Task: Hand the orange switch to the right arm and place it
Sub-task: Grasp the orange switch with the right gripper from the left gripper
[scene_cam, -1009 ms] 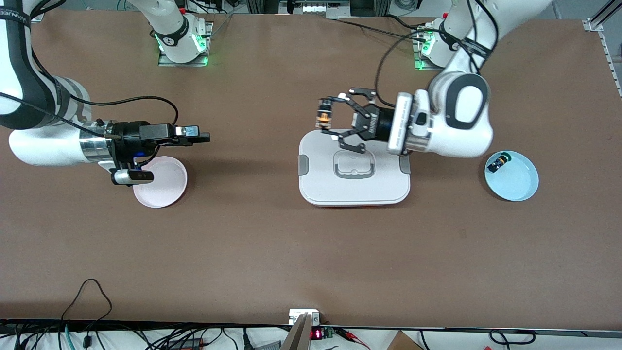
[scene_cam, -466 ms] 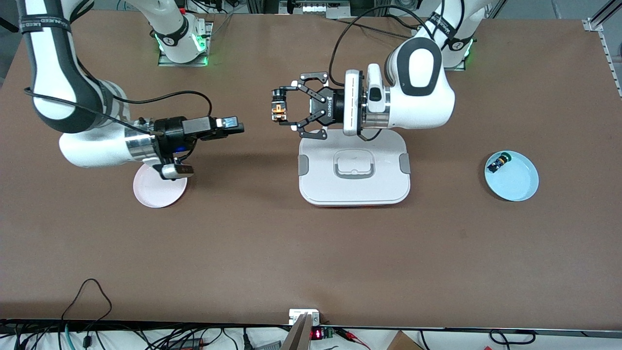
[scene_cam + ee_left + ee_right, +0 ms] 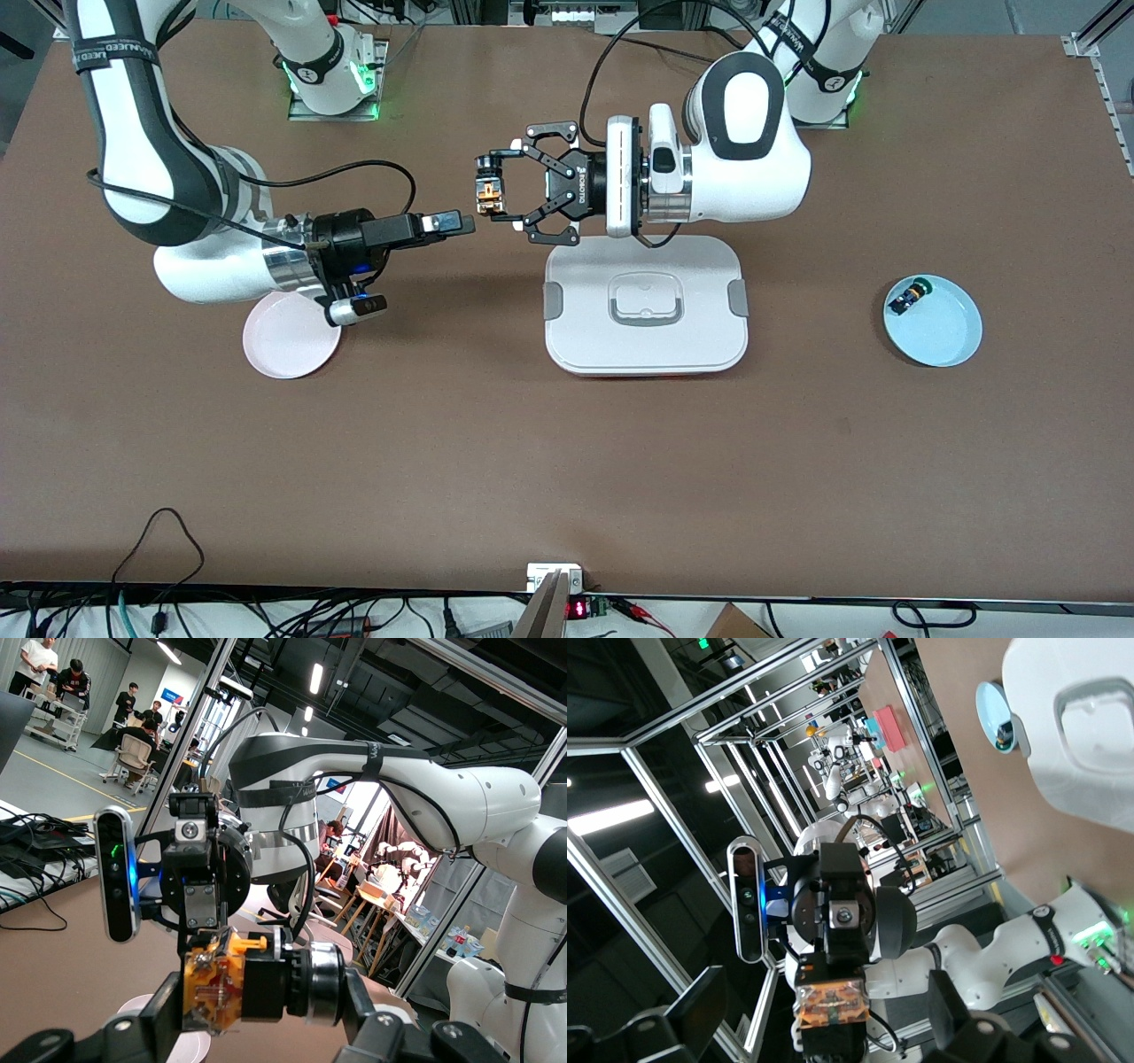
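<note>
The left gripper point(image 3: 498, 197) is clenched on the orange switch point(image 3: 488, 193), held in the air over the tabletop's middle before the right gripper point(image 3: 461, 221) with parted fingers; it is judged light, stiff, best taken by its exposed orange body.

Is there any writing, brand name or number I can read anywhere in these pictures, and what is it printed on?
"ROBOTIQ": white letters on the black body of the left gripper, which holds the orange switch; small, only just legible.
Black band around the right arm: white lettering, too blurred to read.
Black band around the left arm: white lettering, too small to read.
Red digits on a small display at the table edge: unreadable.
</note>
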{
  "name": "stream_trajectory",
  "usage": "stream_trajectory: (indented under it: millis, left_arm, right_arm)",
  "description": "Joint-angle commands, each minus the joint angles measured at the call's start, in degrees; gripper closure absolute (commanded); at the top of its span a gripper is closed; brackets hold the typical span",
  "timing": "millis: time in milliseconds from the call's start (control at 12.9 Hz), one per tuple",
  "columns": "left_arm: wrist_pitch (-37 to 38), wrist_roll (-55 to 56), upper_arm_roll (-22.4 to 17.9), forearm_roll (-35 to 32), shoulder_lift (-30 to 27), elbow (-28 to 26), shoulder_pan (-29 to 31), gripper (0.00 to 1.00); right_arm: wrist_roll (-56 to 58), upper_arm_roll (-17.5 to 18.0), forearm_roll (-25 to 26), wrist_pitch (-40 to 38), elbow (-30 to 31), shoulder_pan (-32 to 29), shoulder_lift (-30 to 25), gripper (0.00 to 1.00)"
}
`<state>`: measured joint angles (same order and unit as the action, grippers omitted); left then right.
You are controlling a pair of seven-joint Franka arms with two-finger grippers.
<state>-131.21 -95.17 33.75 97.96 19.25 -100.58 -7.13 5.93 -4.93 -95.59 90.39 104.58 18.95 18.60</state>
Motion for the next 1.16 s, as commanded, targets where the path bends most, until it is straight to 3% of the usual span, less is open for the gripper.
stream_trajectory:
  millis: [0, 776, 1086]
  left_arm:
    - [-0.71, 0.16, -0.08, 1.53, 0.61, 1.36, -0.51, 1.00]
    - [-0.71, 0.07, -0.08, 1.53, 1.05, 1.36, -0.51, 1.00]
    - [-0.71, 0.07, -0.08, 1.62, 1.05, 1.36, -0.51, 1.00]
  right_arm:
    - [-5.82, -0.17, -1.53, 0.22, 0.89, 1.26, -0.85, 0.00]
    - [-7.60, 0.18, -1.44, -0.48, 2.91, 2.05, -2.69, 0.00]
    - [-7.25, 0.18, -1.44, -0.48, 2.91, 2.14, -3.13, 0.11]
